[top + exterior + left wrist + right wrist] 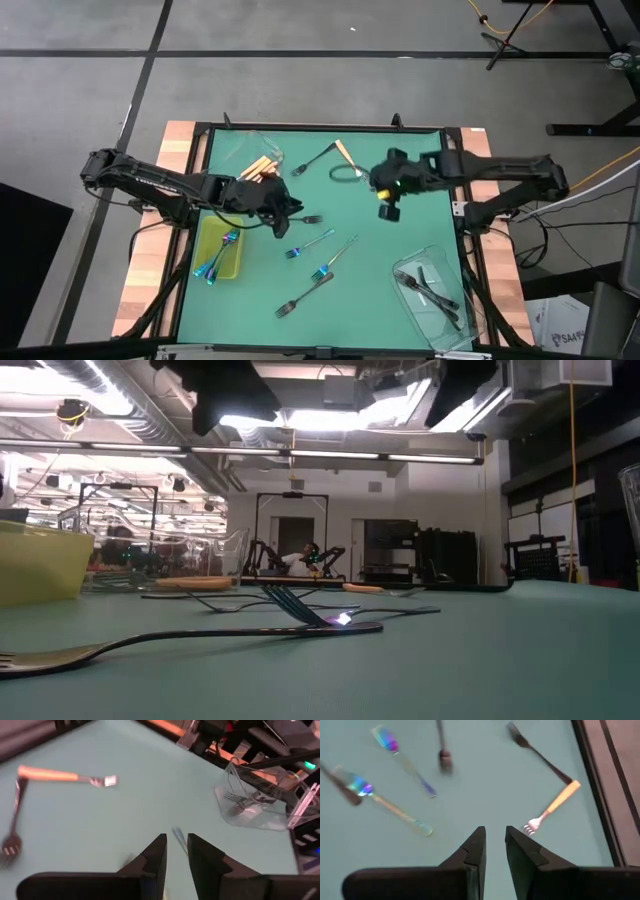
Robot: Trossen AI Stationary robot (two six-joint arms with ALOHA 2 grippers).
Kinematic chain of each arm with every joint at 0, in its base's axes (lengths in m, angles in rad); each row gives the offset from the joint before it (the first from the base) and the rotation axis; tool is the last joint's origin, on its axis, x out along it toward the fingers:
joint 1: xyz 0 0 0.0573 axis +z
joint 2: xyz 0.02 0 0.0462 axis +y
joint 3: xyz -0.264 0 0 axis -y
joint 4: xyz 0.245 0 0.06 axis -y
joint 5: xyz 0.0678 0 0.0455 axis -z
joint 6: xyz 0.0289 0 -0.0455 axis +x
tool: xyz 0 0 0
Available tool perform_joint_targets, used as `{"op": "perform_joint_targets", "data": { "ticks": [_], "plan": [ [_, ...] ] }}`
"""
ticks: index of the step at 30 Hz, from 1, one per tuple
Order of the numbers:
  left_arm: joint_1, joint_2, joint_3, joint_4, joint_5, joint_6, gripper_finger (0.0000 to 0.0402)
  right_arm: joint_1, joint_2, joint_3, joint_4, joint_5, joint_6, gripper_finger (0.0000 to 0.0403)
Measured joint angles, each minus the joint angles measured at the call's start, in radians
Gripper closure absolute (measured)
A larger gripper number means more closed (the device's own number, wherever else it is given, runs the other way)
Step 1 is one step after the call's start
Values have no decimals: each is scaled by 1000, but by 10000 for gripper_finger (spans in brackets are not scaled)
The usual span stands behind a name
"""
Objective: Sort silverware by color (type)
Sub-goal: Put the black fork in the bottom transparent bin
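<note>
Landmark: the yellow-green tray (205,238) on the green tabletop (380,300), at the left edge, is taken as reference; iridescent forks (222,252) are already seen in it.
Left hand (283,213): it is held high just right of the tray; its fingers (155,855) are seen narrowly parted with nothing gripped between them.
Nearest piece: a dark fork (308,219) is seen just right of that hand.
Loose silverware: two iridescent forks (312,243) and one more dark fork (305,295) are scattered further right of the tray.
Orange-handled forks (262,168): they are gathered above the tray, with one stray (345,153) further right.
Right hand (388,205): it is raised well right of the tray, fingers (472,852) slightly apart and empty.
Clear tub (440,295): dark forks are kept in it, far right of the tray.
Advice: the left hand should probably be lowered square across a fork's slim handle and closed at mid-length, so the piece is not tilted on lifting.
</note>
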Motion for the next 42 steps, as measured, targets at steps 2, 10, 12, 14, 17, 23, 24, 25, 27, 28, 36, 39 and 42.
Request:
{"op": "perform_joint_targets", "data": {
  "ticks": [2,10,12,14,17,23,24,25,27,28,36,39,42],
  "plan": [
    [0,0,0,7,-19,51,330,50,-9,0,-12,16,15,340],
    [1,30,0,19,-64,129,330,203,-15,0,4,40,72,340],
    [2,58,0,30,-69,155,330,223,-15,0,19,41,82,340],
    [8,94,0,29,-68,180,330,234,-15,0,34,41,84,340],
    [19,156,0,25,-68,215,330,245,-15,0,47,40,84,340],
    [46,280,0,23,-58,276,330,243,-15,0,78,41,84,340],
    [50,297,0,21,-56,285,330,243,-15,0,81,41,84,340],
    [54,317,0,20,-54,294,331,243,-15,0,81,41,84,340],
    [61,354,0,18,-33,311,330,243,-15,0,81,41,84,340],
    [66,372,0,16,-16,317,331,243,-15,0,81,41,84,340],
    [81,493,0,-18,54,336,330,243,-15,0,80,41,84,340],
    [80,518,0,-36,54,336,330,243,-14,0,81,41,84,340],
    [80,531,0,-65,51,336,331,243,-14,0,81,41,84,340]
  ]
}}
